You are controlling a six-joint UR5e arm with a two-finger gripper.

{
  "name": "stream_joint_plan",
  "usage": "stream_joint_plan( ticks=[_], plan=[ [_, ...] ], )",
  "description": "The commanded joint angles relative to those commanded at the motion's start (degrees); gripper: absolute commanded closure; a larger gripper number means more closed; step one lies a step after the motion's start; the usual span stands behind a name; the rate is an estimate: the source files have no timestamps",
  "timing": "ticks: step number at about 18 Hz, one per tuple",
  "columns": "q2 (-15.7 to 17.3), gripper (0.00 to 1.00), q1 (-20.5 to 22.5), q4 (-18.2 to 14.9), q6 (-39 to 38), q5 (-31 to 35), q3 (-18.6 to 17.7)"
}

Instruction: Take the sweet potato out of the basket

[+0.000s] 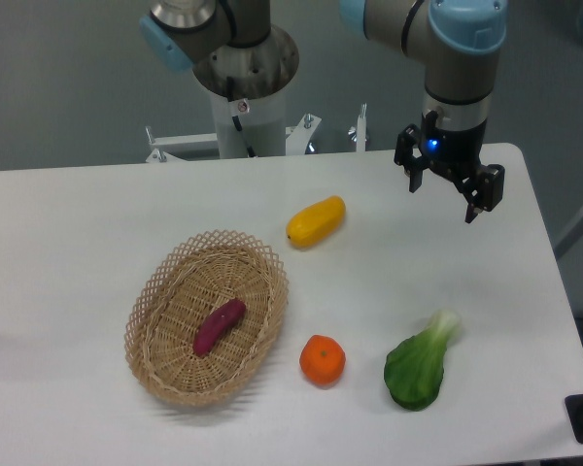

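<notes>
The sweet potato [219,326], slim and magenta-purple, lies slanted on the floor of the basket [155,309], an oval tan wicker one at the table's front left. My gripper [444,199] hangs open far off at the back right, well above the table, with nothing between its fingers. Nothing hides the sweet potato.
A yellow oblong fruit [316,221] lies just beyond the basket. A round orange [323,359] sits to the basket's right, and a green leafy vegetable [420,364] lies further right. The robot's base column [245,107] stands at the back edge.
</notes>
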Motion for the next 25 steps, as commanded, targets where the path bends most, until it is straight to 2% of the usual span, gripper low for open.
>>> stream_joint_plan(
  ticks=[8,11,14,20,23,25],
  plan=[
    [-0.1,0.00,-1.3,-0.1,-1.3,-0.1,-0.7],
    [0.0,0.00,-3.3,-0.4,-4.6,-0.6,-0.7],
    [0.3,0.00,-5.2,-0.5,-10.3,-3.0,-0.8],
    [-0.8,0.00,-12.7,0.2,-28.3,-3.3,-2.4],
    [-2.3,0.00,-16.5,0.4,-34.2,-3.3,-3.5],
    [-4.0,0.00,-19.7,2.2,-37.6,-3.2,-3.7]
  ],
)
